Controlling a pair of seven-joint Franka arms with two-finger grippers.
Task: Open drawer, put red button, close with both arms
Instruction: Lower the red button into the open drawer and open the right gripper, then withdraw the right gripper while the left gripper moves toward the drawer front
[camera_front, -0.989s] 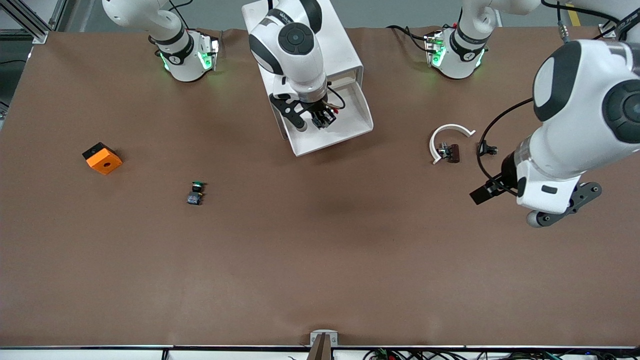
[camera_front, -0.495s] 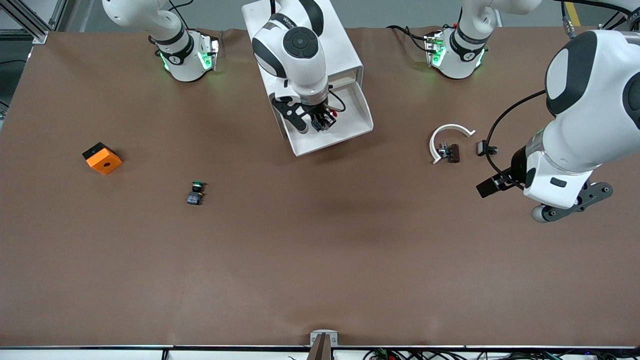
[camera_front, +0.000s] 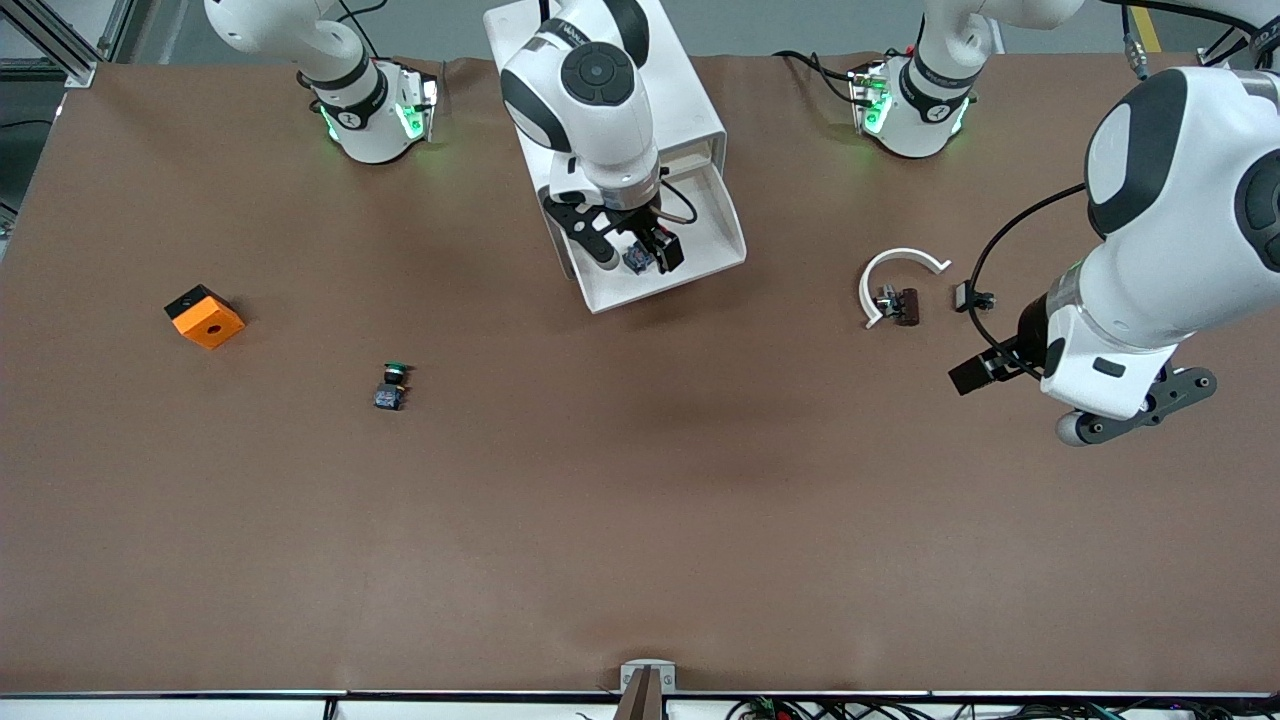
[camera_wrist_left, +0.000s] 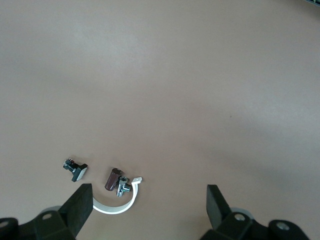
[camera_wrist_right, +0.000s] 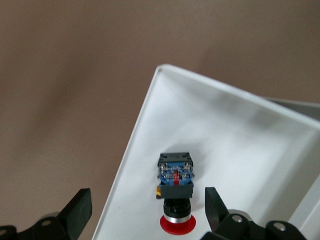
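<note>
Lying nearest the front camera, at about nine o'clock from the table's middle, is the green button (camera_front: 391, 385), with the orange block (camera_front: 204, 316) farther, toward the right arm's end. At three o'clock the left gripper (camera_wrist_left: 149, 206) waits, jaws wide, over bare table near the white clip (camera_front: 893, 281). Farther still, the right gripper (camera_front: 648, 249) hovers, jaws wide, over the open drawer (camera_front: 715, 250), where the red button (camera_wrist_right: 175, 192) rests on the floor.

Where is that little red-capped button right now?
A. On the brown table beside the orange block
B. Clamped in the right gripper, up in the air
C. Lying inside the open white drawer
C: the red button lies on the drawer floor, between the right gripper's spread fingers.
</note>
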